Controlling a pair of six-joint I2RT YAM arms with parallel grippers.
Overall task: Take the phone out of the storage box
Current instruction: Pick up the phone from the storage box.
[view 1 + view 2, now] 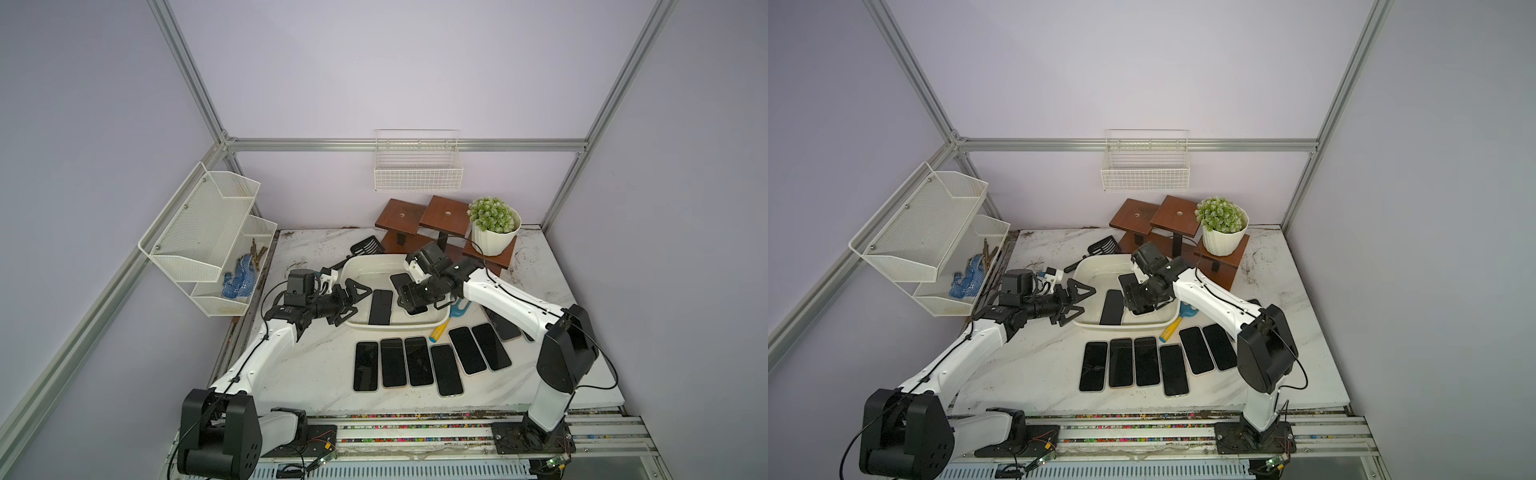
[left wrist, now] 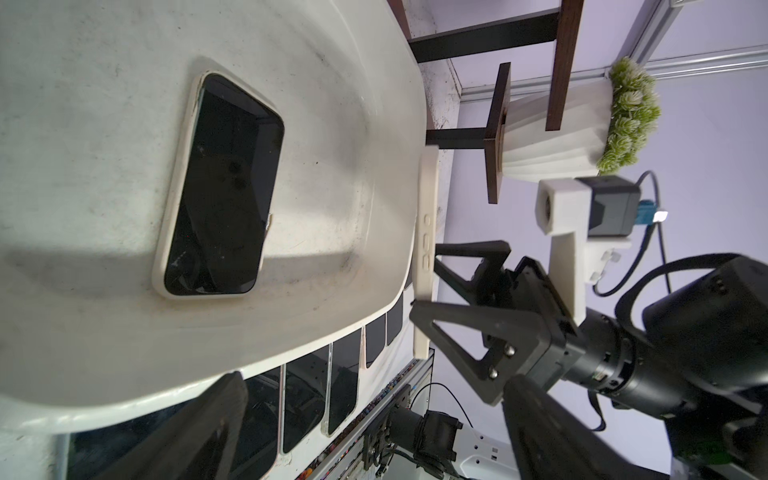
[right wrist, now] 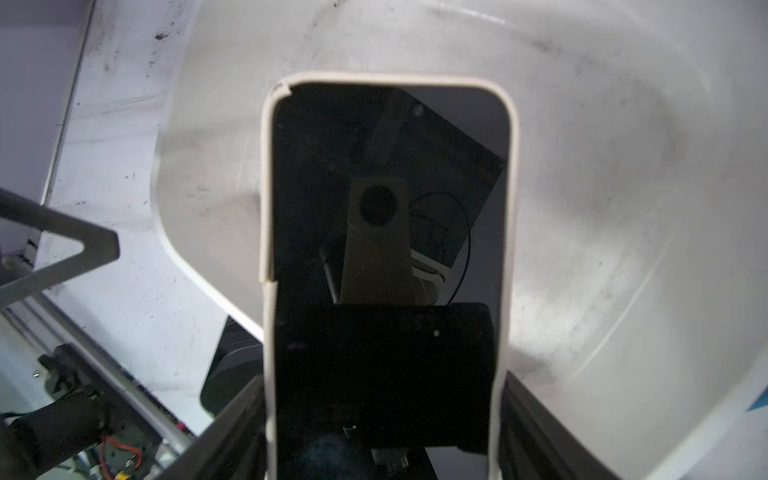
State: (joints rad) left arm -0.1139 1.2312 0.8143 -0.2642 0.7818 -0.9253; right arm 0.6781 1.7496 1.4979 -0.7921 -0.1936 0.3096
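Lavender walls, aluminium frame; wire basket on back rail; soiled marble tabletop; even light.

No legible text, brand, number or sign in any view. The phone over the storage box shows only a dark screen. A small white mark on the left arm, beside the storage box, is too small to read.

Mid-table, a storage box holds a flat phone; the right gripper grips a second phone over it. A row of phones lies in front, a potted plant behind.
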